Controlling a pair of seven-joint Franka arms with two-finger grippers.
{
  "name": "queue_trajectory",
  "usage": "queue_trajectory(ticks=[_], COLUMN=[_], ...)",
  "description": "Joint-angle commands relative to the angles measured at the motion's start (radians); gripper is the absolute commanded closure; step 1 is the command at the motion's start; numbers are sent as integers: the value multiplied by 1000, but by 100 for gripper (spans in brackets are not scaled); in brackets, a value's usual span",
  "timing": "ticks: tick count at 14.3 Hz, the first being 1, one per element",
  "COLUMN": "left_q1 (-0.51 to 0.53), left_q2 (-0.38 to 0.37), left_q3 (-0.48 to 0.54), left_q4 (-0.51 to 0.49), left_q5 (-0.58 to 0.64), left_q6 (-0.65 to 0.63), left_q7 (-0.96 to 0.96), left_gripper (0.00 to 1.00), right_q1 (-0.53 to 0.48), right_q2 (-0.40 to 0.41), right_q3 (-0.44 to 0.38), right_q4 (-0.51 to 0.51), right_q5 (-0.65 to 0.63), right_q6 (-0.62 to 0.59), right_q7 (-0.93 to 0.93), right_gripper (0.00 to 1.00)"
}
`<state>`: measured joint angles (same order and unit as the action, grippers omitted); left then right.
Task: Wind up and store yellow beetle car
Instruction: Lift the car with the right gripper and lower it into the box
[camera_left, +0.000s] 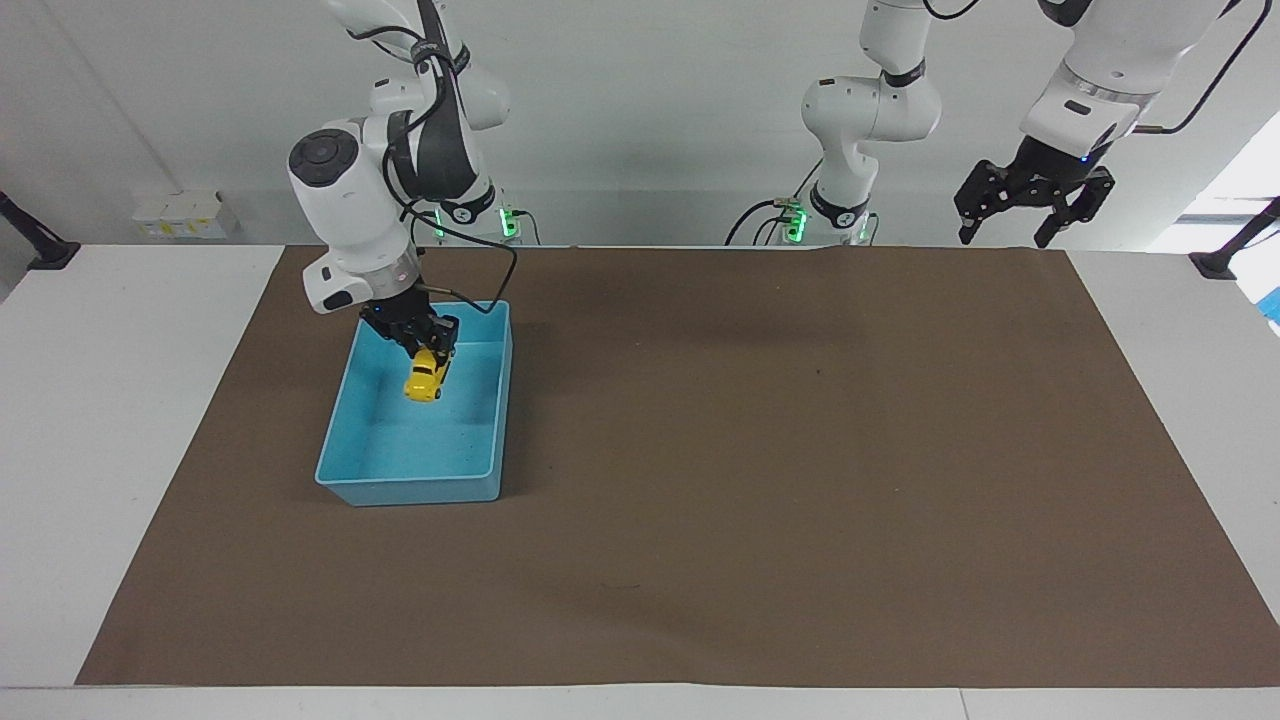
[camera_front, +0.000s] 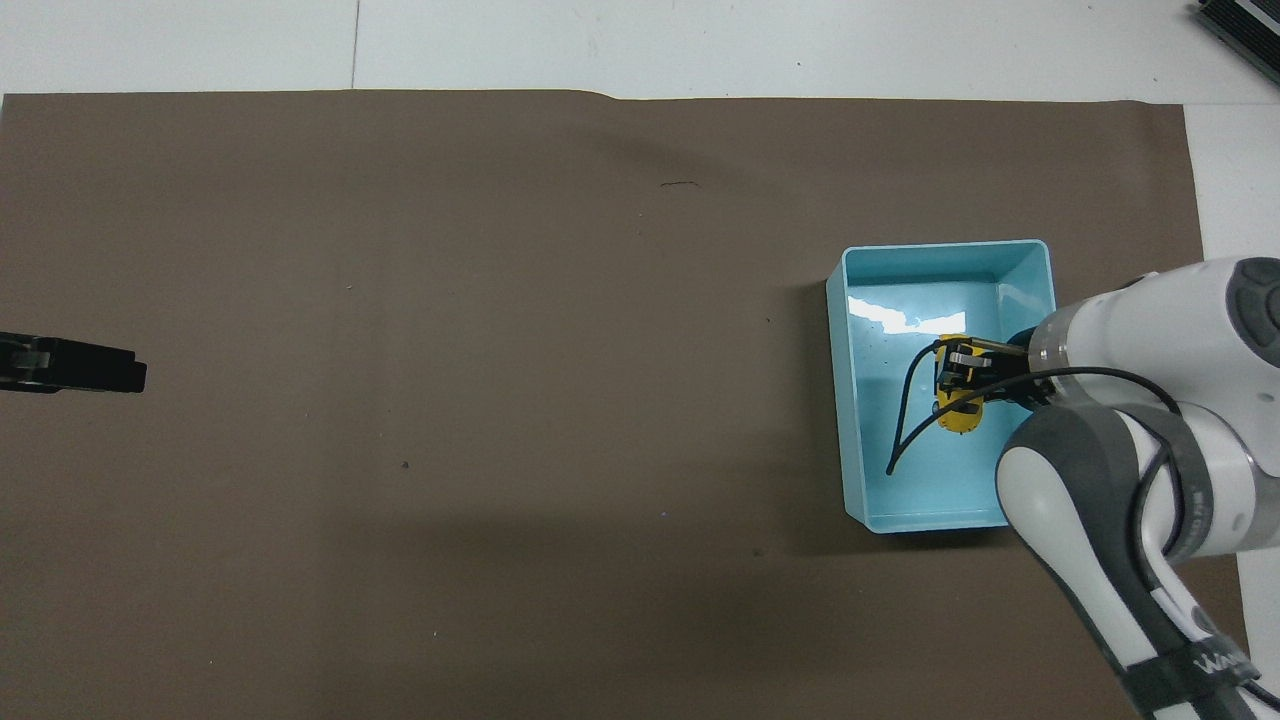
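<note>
Car (camera_left: 424, 376) hangs over bin (camera_left: 345, 470), seemingly clear of its floor.

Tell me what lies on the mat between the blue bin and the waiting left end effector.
Only bare brown mat lies between the blue bin and the left end effector, which waits open; the facing view shows it.
</note>
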<state>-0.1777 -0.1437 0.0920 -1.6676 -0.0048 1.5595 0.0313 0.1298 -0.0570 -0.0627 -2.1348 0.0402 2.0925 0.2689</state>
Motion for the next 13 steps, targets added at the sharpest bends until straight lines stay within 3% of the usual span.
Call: queue_trajectory(ticks=[1, 10, 13], left_q1=[14, 14, 14], left_q2=[-5, -5, -5], left_q3=[-9, -9, -9], left_q4=[11, 11, 11], left_q5=[-1, -1, -1], left_q6=[-21, -21, -21], left_q7=[7, 7, 7], left_gripper=[0, 0, 0], right_q1=[-18, -39, -41], right_q2=[-84, -57, -49], right_q3=[6, 6, 6], right_q4=[-125, -299, -335], right_q5=[29, 27, 27], right_q6=[69, 345, 366], right_q7=[-160, -231, -237], right_gripper=[100, 100, 100])
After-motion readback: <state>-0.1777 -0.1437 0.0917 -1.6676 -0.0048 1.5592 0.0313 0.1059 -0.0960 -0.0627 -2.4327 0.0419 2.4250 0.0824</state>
